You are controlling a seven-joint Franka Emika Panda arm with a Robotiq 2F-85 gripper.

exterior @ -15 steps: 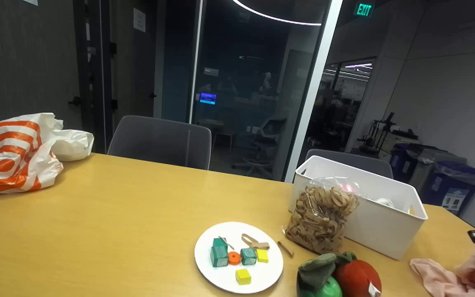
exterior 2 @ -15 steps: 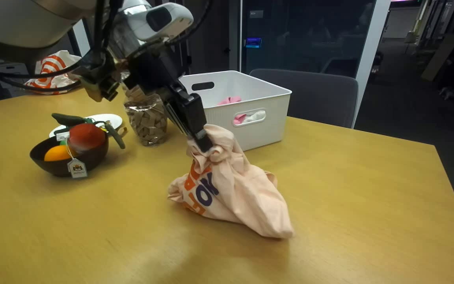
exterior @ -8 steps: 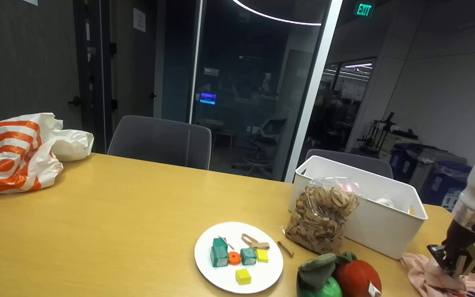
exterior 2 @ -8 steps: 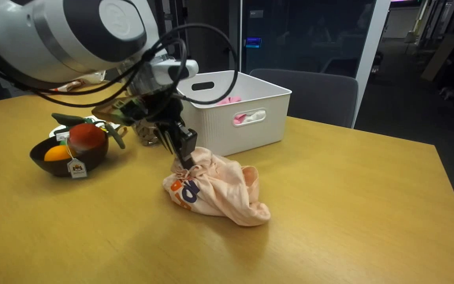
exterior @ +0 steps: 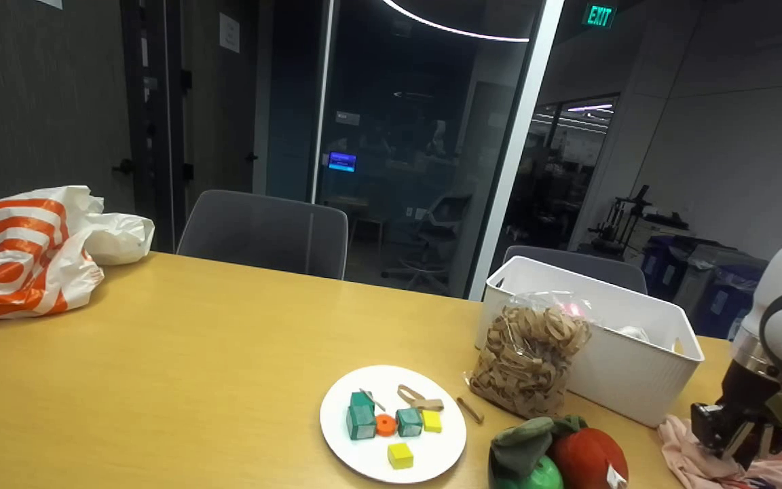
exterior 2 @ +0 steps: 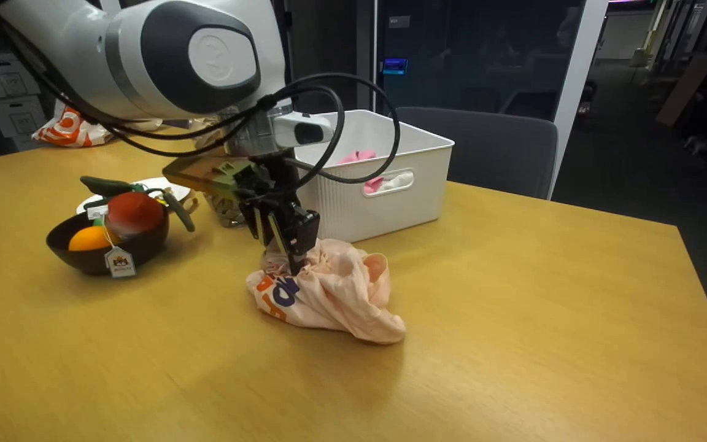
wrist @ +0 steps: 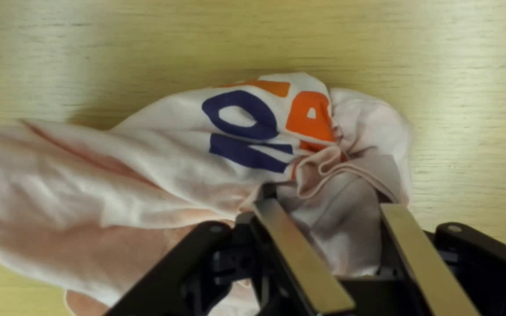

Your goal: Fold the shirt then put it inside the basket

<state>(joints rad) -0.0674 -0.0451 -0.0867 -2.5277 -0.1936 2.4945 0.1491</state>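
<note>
A pale pink shirt (exterior 2: 341, 294) with orange and dark blue lettering lies crumpled in a heap on the table. It shows at the lower right in an exterior view (exterior: 686, 445) and fills much of the wrist view (wrist: 147, 175). My gripper (wrist: 328, 199) points down into the heap with its two fingers apart. Loose folds of cloth lie between the fingers. The gripper also shows in both exterior views (exterior: 744, 445) (exterior 2: 289, 261); its fingertips are partly hidden in the cloth. The white basket (exterior 2: 366, 212) stands just behind the shirt, also in an exterior view (exterior: 625, 380), with pink and white items inside.
A bag of brown rubber bands (exterior: 530, 360) stands against the basket. A dark bowl (exterior 2: 92, 261) of toy fruit and vegetables sits beside the arm. A white plate (exterior: 391, 468) holds small blocks. A white and orange plastic bag (exterior: 24, 265) lies at the far end.
My gripper has come down with the bunched shirt, which has sunk from a raised peak to a low heap. The fingers now stand apart around the cloth.
</note>
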